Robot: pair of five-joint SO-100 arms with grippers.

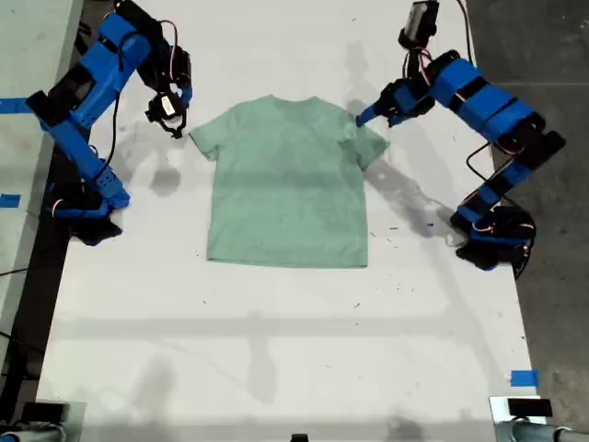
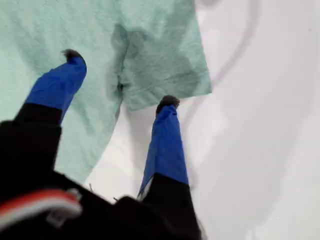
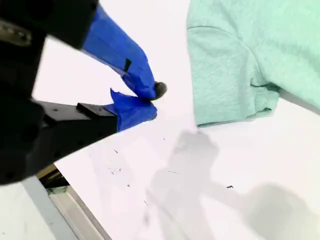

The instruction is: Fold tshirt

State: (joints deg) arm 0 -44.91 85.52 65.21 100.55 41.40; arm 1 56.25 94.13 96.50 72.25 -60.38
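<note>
**Inspector:** Where did the tshirt lie, and what step was in hand?

**Operator:** It lay flat and unfolded on the worktop, collar toward the edge at the exterior view's top. No fold had been made. I judged it the approach to the first grasp.

**Inspector:** State of each pincer?

**Operator:** My first pincer stood wide, empty, over one sleeve. My second pincer was narrow, tips nearly meeting on nothing, on bare worktop beside the other sleeve.

**Inspector:** What did the next move call for?

**Operator:** Probably lowering the first to pinch its sleeve, then opening the second and bringing it onto the cloth.

**Inspector:** Differences between views?

**Operator:** Only the exterior view showed the hem and whole outline; jaw gaps were legible in the wrist views alone
</note>
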